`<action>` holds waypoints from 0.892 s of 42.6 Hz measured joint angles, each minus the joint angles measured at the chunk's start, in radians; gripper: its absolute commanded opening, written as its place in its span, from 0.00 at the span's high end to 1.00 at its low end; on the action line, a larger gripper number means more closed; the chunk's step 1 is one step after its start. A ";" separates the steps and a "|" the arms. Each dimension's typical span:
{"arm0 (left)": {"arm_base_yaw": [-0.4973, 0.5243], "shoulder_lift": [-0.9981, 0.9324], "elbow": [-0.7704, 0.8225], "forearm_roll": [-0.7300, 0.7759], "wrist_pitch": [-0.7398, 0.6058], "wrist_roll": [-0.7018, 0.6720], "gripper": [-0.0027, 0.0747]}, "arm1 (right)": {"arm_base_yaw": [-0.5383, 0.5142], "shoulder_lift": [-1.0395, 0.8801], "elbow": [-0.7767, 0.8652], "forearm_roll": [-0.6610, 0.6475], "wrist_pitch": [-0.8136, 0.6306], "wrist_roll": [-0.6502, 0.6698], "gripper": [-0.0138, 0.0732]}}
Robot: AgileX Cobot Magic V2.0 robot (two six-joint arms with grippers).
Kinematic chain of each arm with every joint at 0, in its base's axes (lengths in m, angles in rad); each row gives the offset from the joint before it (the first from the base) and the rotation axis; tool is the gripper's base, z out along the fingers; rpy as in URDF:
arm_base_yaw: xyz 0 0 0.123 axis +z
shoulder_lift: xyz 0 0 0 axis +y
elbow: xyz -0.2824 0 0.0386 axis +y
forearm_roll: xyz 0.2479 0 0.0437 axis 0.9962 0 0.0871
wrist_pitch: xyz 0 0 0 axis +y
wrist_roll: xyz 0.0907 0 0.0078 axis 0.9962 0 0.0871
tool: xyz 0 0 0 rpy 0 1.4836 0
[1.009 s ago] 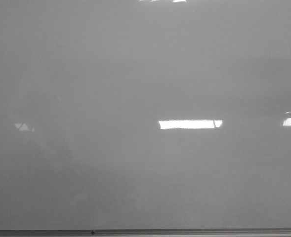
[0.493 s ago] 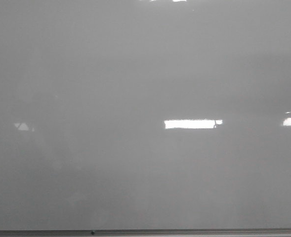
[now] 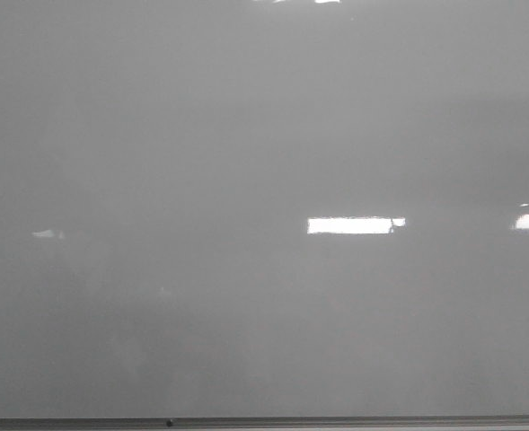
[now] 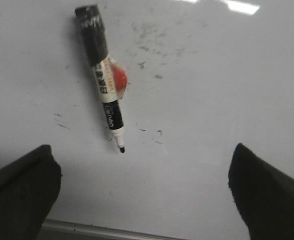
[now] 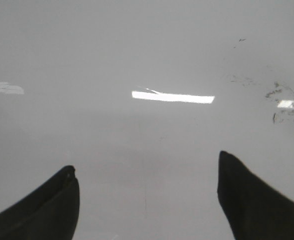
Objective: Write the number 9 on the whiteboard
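— Where's your marker, and how does it lie?

— The marker (image 4: 103,75) lies flat on the whiteboard (image 4: 211,100), as my left wrist camera shows it. Its long axis runs at a slight slant. The bare black tip (image 4: 122,149) points toward my fingers, and the black butt end (image 4: 89,20) points away. A small red-orange thing (image 4: 119,79) sits touching its barrel; I can't say what it is.

— Is any 9 drawn yet?

— None that I see. Only faint old smudges (image 4: 147,37) mark the board near the pen, and the front view shows plain grey board (image 3: 264,135) with light glares (image 3: 349,225) and the edge strip (image 3: 336,420) below.

— So what step are you on?

— I judge it's the very start: fetching the pen. My left pincer (image 4: 142,190) is spread wide, holding nothing, the marker between and beyond its fingers. My right pincer (image 5: 147,200) is spread wide too, over bare board.

— And the next move?

— I'd say come down on the barrel, crossing its long axis, and pinch at the white middle clear of the wet tip. It may roll, since it's round and the board is slick.
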 measured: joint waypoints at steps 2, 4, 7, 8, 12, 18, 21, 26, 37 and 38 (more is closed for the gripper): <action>0.007 0.070 -0.020 -0.004 -0.015 0.000 0.11 | 0.000 0.000 0.000 0.000 0.000 0.000 0.16; 0.011 0.134 -0.031 -0.004 -0.037 0.000 0.11 | 0.000 0.000 0.000 0.000 0.000 0.000 0.16; 0.011 0.221 -0.051 -0.006 -0.078 0.000 0.11 | 0.000 0.000 0.000 0.000 0.000 0.000 0.16; 0.011 0.255 -0.060 -0.006 -0.101 0.000 0.11 | 0.000 0.000 0.000 0.000 0.000 0.000 0.16; 0.012 0.344 -0.080 -0.008 -0.158 0.000 0.11 | 0.000 0.000 0.000 0.000 -0.002 0.000 0.16; 0.012 0.441 -0.111 -0.010 -0.229 -0.001 0.19 | 0.000 0.001 0.000 0.000 -0.002 0.000 0.16; 0.012 0.472 -0.122 -0.010 -0.255 -0.001 0.26 | 0.000 0.001 0.000 0.000 -0.002 0.000 0.16; 0.010 0.516 -0.134 -0.010 -0.284 -0.001 0.40 | 0.000 0.001 0.000 0.000 -0.002 0.000 0.16; -0.020 0.545 -0.141 -0.010 -0.308 -0.001 0.69 | 0.000 0.001 0.000 0.000 -0.002 0.000 0.16; -0.022 0.545 -0.141 -0.010 -0.309 -0.001 0.72 | 0.000 0.001 0.000 0.000 -0.002 0.000 0.16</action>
